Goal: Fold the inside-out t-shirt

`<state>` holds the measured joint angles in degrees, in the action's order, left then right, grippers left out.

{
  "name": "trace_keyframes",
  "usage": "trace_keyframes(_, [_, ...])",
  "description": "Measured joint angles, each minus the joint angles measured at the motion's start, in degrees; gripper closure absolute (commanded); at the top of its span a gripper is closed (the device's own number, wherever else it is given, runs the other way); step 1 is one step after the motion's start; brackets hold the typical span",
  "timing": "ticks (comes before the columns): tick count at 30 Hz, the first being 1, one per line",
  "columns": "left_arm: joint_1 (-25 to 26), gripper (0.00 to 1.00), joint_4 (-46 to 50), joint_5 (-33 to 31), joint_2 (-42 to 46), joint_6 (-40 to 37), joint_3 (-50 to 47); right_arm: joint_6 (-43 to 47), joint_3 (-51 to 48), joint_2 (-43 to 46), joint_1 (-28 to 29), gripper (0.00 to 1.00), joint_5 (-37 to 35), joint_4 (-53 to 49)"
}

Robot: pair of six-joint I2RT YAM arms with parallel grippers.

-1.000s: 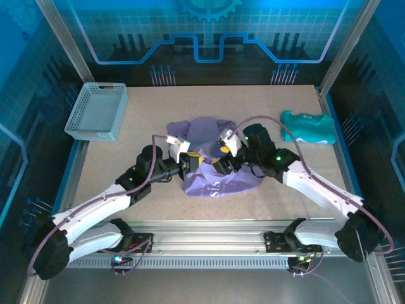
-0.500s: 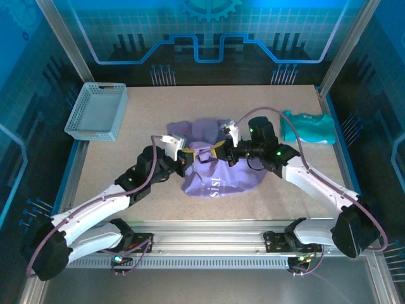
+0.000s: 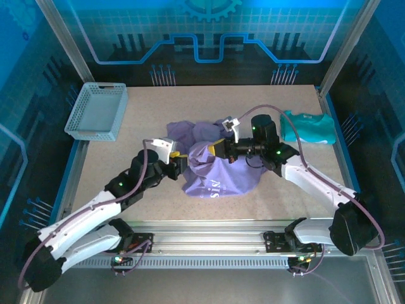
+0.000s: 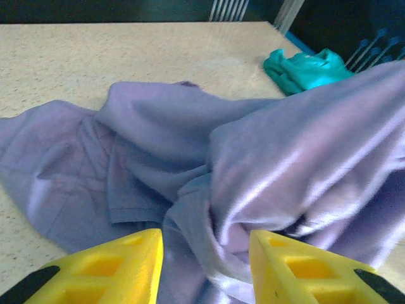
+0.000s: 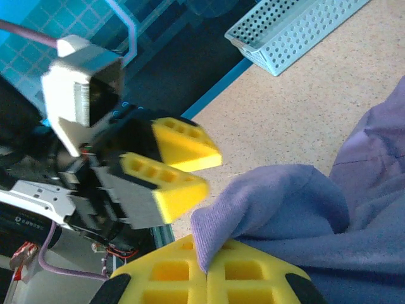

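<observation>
The inside-out t-shirt [image 3: 218,177] lies crumpled in the middle of the table, lavender with pale lettering near its front edge. My right gripper [image 3: 218,147] is shut on a raised fold of the t-shirt [image 5: 354,215], and the cloth is pinched between its yellow pads [image 5: 207,269]. My left gripper [image 3: 181,162] is at the shirt's left side, open. Its yellow fingers [image 4: 107,266] stand apart with bunched t-shirt [image 4: 266,158] cloth lying loose between and beyond them. From the right wrist, the left gripper [image 5: 212,171] faces the held fold with its jaws apart.
A grey mesh basket [image 3: 98,111] [image 5: 297,28] stands at the back left. A teal garment [image 3: 308,126] [image 4: 304,66] lies at the back right near the table's edge. Bare tabletop [image 3: 158,107] runs behind the shirt.
My left gripper has opened, let go of the shirt and drawn back to the left. My right gripper has shut on a fold and shifted toward the back.
</observation>
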<state>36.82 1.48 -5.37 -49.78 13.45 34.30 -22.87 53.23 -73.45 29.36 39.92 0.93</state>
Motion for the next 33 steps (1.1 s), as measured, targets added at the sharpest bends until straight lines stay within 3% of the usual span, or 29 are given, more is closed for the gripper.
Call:
trace_keyframes(4, [0.00,0.65,0.00,8.55,-0.02,1.09,1.38,-0.48,0.00,-0.24,-0.55,1.00,-0.02,0.00])
trace_keyframes(9, [-0.15,0.60,-0.44,18.71,-7.85,3.72,5.31,-0.74,0.00,-0.31,-0.72,1.00,-0.04,-0.04])
trace_keyframes(14, [-3.74,0.57,-3.02,26.69,-13.53,8.83,5.70,-0.74,0.00,-0.28,-1.09,1.00,-0.26,-0.31])
trace_keyframes(26, [-6.36,0.51,-8.22,33.29,-18.75,13.29,6.93,-1.16,0.00,-0.28,-1.33,1.00,-0.46,-0.39])
trace_keyframes(33, [-6.36,0.62,-11.26,36.28,-19.28,15.08,7.37,-1.18,0.00,-0.28,-1.44,1.00,-0.50,-0.39])
